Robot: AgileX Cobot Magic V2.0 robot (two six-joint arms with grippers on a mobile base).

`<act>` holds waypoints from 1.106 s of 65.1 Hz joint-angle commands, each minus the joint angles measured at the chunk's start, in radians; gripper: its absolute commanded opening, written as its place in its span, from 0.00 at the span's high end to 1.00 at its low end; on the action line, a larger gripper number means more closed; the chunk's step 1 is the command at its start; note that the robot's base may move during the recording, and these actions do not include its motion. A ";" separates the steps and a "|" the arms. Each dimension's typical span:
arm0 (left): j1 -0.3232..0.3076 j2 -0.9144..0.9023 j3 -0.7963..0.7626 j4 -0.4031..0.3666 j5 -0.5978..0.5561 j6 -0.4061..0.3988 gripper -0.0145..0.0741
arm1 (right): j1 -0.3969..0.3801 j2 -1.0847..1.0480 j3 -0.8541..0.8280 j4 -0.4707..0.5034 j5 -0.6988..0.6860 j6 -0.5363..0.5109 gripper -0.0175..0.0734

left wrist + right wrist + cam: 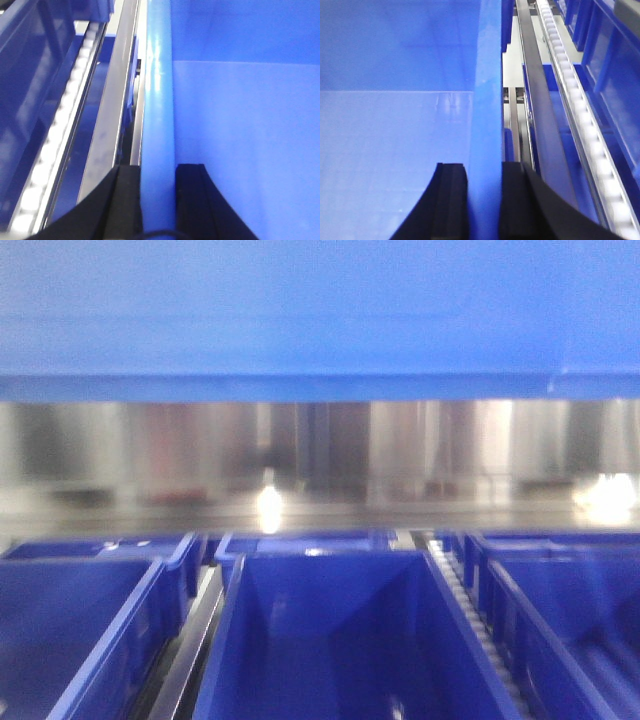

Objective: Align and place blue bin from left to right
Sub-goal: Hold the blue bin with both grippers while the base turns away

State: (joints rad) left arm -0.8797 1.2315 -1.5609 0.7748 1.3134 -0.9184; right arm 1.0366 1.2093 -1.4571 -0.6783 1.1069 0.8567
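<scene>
Exterior front-facing view shows the blue bin (320, 310) blurred across the top of the picture, held above a row of deep-blue trays (340, 640). The left gripper (157, 172) clamps the bin's left wall at the rim, one black finger inside and one outside. The right gripper (485, 172) grips the opposite wall likewise. Roller tracks (580, 110) run between the trays, with a shiny metal panel (320, 450) behind.

There is one blue bin (320, 310), one left gripper (157, 172), one right gripper (485, 170), at least five deep-blue trays (330, 640) and two rails (465, 610).
</scene>
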 commanded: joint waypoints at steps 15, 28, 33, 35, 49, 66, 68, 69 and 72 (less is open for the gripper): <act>-0.017 -0.006 -0.008 0.016 -0.092 -0.009 0.96 | 0.010 -0.007 -0.009 -0.015 -0.129 -0.005 0.89; -0.017 -0.006 -0.008 0.016 -0.092 -0.009 0.96 | 0.010 -0.007 -0.009 -0.015 -0.129 -0.005 0.89; -0.017 -0.006 -0.008 0.016 -0.092 -0.009 0.96 | 0.010 -0.007 -0.009 -0.015 -0.129 -0.005 0.89; -0.017 -0.006 -0.008 0.016 -0.092 -0.009 0.96 | 0.010 -0.007 -0.009 -0.015 -0.129 -0.005 0.89; -0.015 -0.006 -0.008 0.020 -0.092 -0.009 0.96 | 0.010 -0.007 -0.009 -0.015 -0.129 -0.005 0.89; -0.015 -0.006 -0.008 0.020 -0.092 -0.009 0.96 | 0.010 -0.007 -0.009 -0.015 -0.129 -0.005 0.89; -0.015 -0.006 -0.008 0.020 -0.092 -0.009 0.96 | 0.010 -0.007 -0.009 -0.015 -0.129 -0.005 0.89; -0.015 -0.006 -0.008 0.020 -0.092 -0.009 0.96 | 0.010 -0.007 -0.009 -0.015 -0.129 -0.005 0.89; -0.015 -0.006 -0.008 0.020 -0.092 -0.009 0.96 | 0.010 -0.007 -0.009 -0.015 -0.129 -0.005 0.89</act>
State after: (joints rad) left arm -0.8797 1.2315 -1.5609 0.7768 1.3134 -0.9184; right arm 1.0366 1.2108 -1.4571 -0.6783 1.1049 0.8588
